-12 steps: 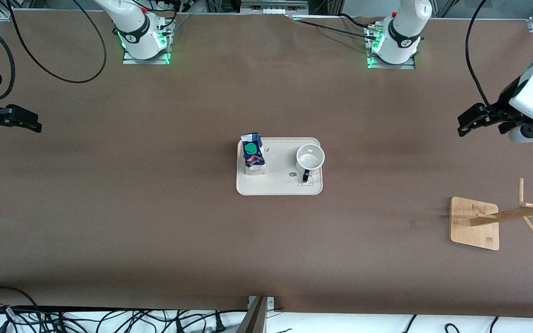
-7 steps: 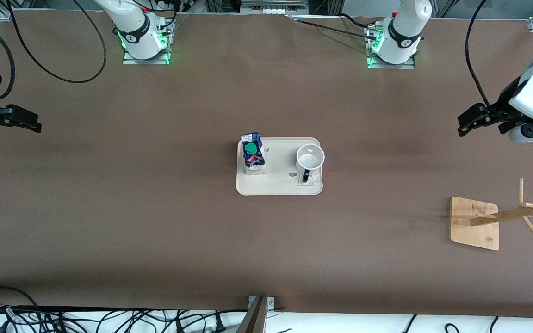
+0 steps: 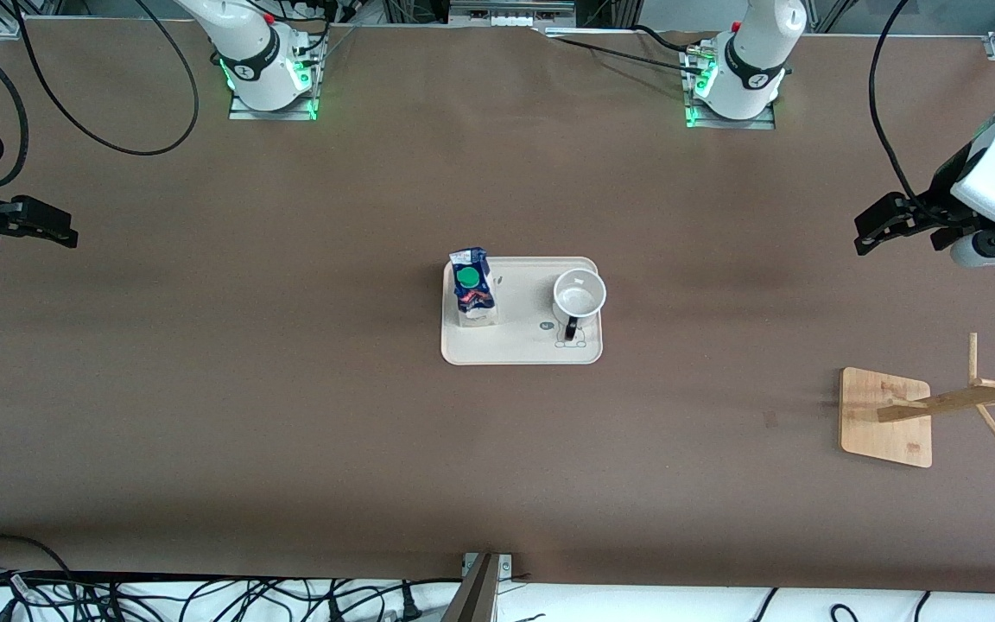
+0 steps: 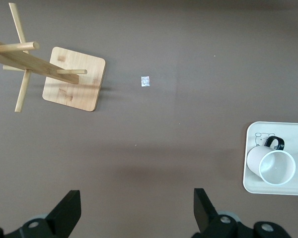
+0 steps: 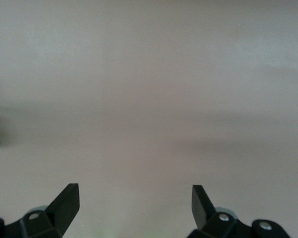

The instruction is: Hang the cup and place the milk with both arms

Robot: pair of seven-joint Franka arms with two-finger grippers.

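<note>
- We saw the tray [image 3: 522,345] at the middle of the table [image 3: 290,389], with the milk [image 3: 472,290] standing upright at its end toward the right arm.
- We saw the cup [image 3: 579,294] upright on the same tray at the end toward the left arm, its black handle [image 3: 572,327] turned toward the front camera.
- We found the wooden rack [image 3: 886,417] on the table toward the left arm's end, nearer the front camera than the tray, well apart from it.
- We noted the left gripper [image 3: 879,226] over bare table at its own end, jaws apart and holding nothing.
- We noted the right gripper [image 3: 47,226] over bare table at its end, jaws apart and empty.
</note>
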